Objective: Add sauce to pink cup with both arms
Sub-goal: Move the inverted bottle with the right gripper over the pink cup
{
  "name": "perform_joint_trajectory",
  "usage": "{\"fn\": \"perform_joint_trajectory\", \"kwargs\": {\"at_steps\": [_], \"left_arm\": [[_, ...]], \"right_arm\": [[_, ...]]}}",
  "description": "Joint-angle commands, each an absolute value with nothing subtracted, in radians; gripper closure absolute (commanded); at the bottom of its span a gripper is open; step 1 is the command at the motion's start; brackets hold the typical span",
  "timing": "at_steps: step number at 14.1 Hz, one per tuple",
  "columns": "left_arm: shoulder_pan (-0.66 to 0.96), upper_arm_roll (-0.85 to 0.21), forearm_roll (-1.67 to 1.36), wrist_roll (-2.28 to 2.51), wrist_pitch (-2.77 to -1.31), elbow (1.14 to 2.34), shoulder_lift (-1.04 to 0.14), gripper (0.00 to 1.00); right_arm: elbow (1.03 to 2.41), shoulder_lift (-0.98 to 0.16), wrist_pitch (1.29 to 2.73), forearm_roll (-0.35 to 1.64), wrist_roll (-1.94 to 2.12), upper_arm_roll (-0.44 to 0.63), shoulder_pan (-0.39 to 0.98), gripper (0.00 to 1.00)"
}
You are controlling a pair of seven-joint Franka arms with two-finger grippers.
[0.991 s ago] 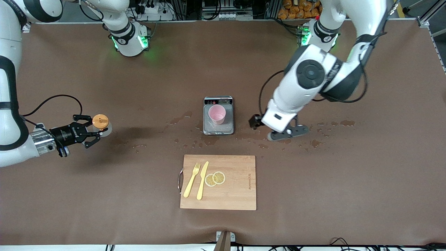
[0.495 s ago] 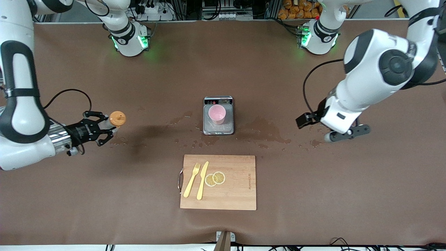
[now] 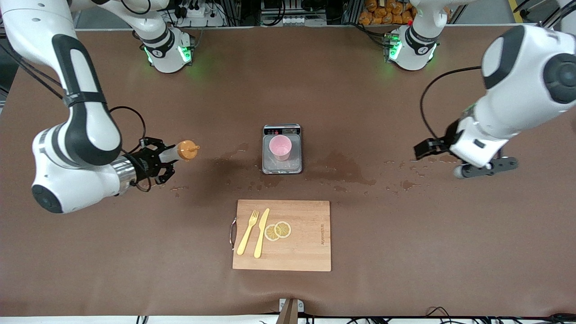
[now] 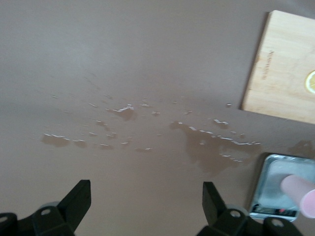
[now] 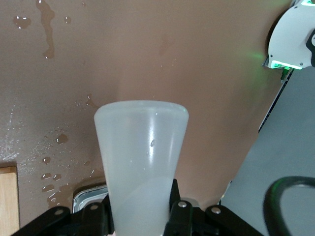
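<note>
The pink cup [image 3: 280,147] stands upright on a small kitchen scale [image 3: 282,167] at mid-table. It also shows in the left wrist view [image 4: 300,189]. My right gripper [image 3: 164,158] is shut on the sauce bottle [image 3: 176,152] and holds it on its side over the table, toward the right arm's end. The orange cap [image 3: 186,150] points toward the cup. In the right wrist view the whitish bottle [image 5: 142,157] fills the space between the fingers [image 5: 183,210]. My left gripper [image 3: 485,169] is open and empty, over the table toward the left arm's end, well apart from the scale.
A wooden cutting board [image 3: 310,252] lies nearer the front camera than the scale. It carries a yellow fork [image 3: 248,232], a yellow knife [image 3: 261,233] and two lemon slices [image 3: 278,230]. Wet patches [image 3: 342,168] spread around the scale and under the left gripper.
My right arm has carried the bottle toward the cup and tipped it more level. My left arm has moved away from the scale toward its own end of the table.
</note>
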State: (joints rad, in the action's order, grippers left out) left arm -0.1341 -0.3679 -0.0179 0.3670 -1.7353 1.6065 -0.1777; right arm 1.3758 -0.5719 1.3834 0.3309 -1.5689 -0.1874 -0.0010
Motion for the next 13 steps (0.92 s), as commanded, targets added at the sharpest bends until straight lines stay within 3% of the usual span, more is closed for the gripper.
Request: {"fn": "perform_joint_trajectory", "kwargs": {"at_steps": [1, 8, 13], "left_arm": [[-0.094, -0.338, 0.000, 0.319, -1.701, 1.635, -0.132, 0.00], [0.127, -0.120, 0.051, 0.155, -1.599, 1.652, -0.065, 0.00], [0.118, -0.107, 0.041, 0.152, -1.588, 1.667, 0.001, 0.00]], "right_arm": [[1.338, -0.546, 1.373, 0.305, -1.693, -0.181, 0.052, 0.73], [1.336, -0.558, 1.433, 0.187, -1.906, -0.179, 0.201, 0.73], [1.336, -0.575, 1.437, 0.101, -2.031, -0.179, 0.273, 0.73]]}}
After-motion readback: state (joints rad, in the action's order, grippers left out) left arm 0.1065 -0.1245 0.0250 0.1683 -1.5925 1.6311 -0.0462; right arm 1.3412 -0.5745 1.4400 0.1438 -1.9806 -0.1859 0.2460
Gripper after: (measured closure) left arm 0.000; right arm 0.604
